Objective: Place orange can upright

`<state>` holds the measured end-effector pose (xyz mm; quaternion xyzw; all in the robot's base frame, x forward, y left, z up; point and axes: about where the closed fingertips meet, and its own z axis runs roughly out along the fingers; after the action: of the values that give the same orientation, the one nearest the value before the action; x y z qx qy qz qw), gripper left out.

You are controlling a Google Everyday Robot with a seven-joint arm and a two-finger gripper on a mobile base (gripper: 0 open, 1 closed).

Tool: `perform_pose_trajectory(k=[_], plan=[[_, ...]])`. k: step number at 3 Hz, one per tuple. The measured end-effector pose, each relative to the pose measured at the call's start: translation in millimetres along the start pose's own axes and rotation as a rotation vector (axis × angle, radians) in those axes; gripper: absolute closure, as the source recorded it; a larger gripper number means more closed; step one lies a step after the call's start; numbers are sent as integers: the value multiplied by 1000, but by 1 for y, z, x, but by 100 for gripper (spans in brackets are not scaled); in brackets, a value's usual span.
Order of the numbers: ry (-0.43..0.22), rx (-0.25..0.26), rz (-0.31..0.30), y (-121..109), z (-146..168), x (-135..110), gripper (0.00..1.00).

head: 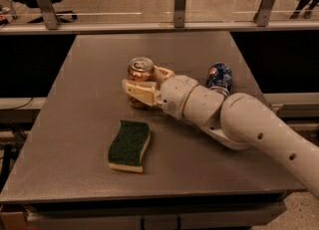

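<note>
Fingers (139, 93) of the cream two-finger gripper (143, 79) open around the orange can (140, 70), a shiny copper-gold aluminium drink can with a silver top. One finger lies across its near side and the other behind it to the right. The near finger covers the can's lower front, so you cannot tell whether its base rests on the flat grey table (75, 104). The can stands upright near the table's middle, pull tab facing up.

The white jointed arm (239, 119) runs off the right edge and hides the lower part of a blue drink can (219, 76), which sits near the table's right edge.

A green-topped yellow sponge (129, 145) lies in front of the can, apart from it. Bare tabletop stretches left and toward the far edge
</note>
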<state>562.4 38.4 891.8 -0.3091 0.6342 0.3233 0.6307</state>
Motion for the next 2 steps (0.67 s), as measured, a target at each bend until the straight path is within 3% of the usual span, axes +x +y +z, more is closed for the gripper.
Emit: perform_pose_trajectory(k=[1,2], plan=[[23,-1,-10,-7,-13,-5,0],[50,3,-44,-25,-35,-21,0]])
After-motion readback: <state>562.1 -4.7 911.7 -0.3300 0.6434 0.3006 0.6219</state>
